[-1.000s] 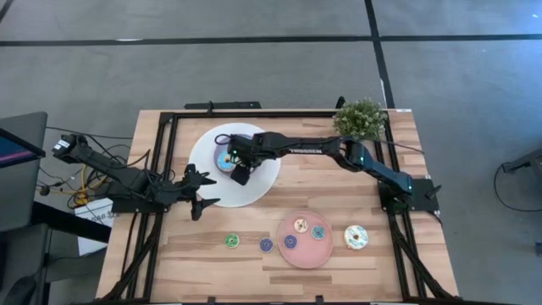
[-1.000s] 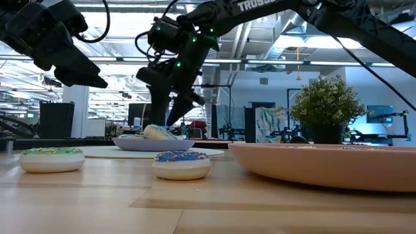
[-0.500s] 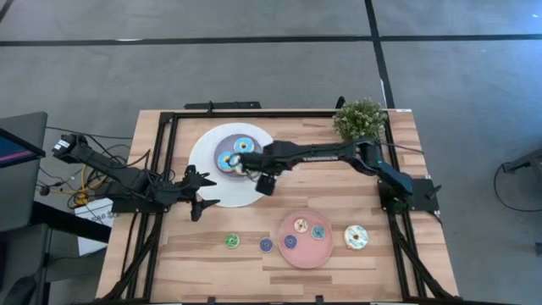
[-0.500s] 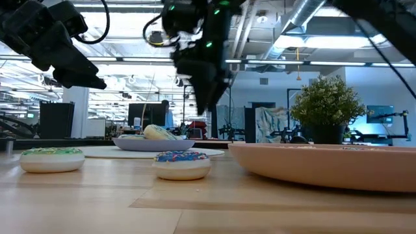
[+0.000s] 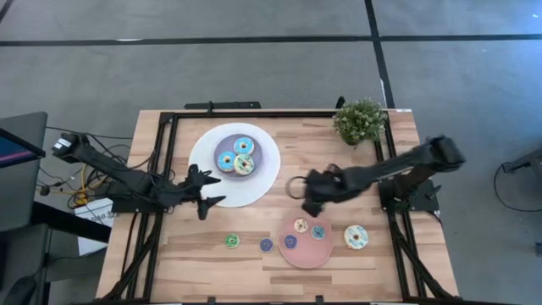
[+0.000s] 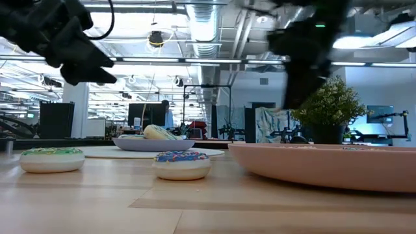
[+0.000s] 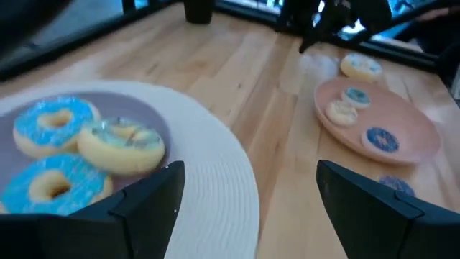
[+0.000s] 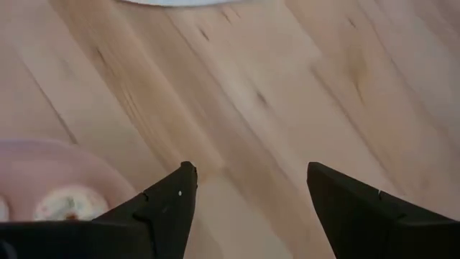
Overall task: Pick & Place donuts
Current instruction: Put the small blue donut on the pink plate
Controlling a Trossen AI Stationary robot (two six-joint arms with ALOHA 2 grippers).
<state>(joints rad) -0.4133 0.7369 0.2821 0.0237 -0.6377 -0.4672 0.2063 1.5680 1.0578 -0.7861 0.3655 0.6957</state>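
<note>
Wooden table (image 5: 254, 229) carries white plate (image 5: 258, 182), pink plate (image 5: 303, 254) (plus loose donuts (image 5: 356, 236)).

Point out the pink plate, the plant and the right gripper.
pink plate (image 5: 302, 252): high view, bare front rim.
plant (image 5: 359, 120): high view, leafy top.
right gripper (image 8: 251, 191): right wrist view, gap between open fingers.

The right gripper (image 8: 251, 208) occupies the lower edge of the frame, its two dark fingers (image 8: 162, 208) spread wide apart with nothing between them. Beneath and beyond the fingers lies a light wooden tabletop (image 8: 287, 93) with visible grain running diagonally. A pink plate (image 8: 43, 173) enters from one side, its rim curving just beside one finger. On that plate sits a small pale donut (image 8: 68, 205) with a reddish spot at its centre, partly hidden by the gripper finger. A sliver of a white plate (image 8: 172, 2) shows at the far edge, well apart from the pink one.
</note>
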